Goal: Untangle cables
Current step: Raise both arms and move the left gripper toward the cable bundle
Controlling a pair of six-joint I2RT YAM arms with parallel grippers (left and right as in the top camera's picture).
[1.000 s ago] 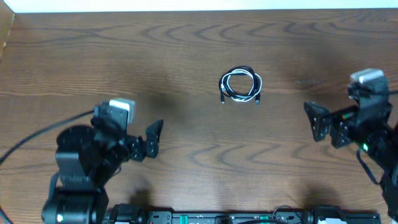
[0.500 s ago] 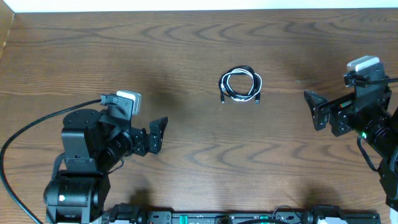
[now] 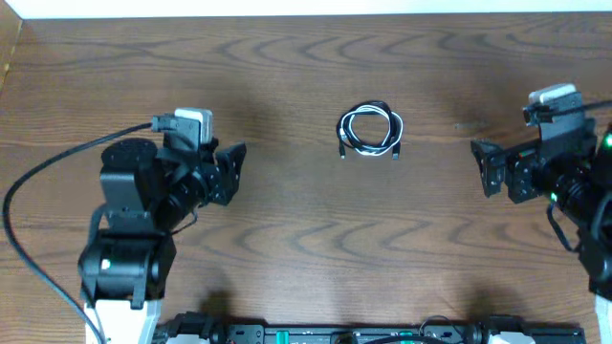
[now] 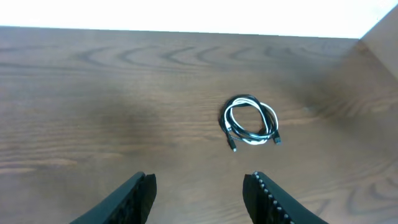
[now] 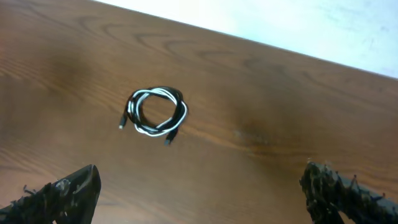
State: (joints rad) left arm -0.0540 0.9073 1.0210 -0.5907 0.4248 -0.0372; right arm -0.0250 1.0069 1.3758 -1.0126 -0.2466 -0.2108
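Cables on table, between left pincer and right pincer

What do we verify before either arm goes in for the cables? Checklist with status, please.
1. All three views show the cables: ok.
2. Left gripper open and empty: ok.
3. Right gripper open and empty: ok.
4. Both grippers apart from the cables, nothing touching: ok.
5. Black and white cables separated: not ok, they lie coiled together in one loop.
6. Which cable each of the plug ends sticking out of the loop belongs to: cannot tell.
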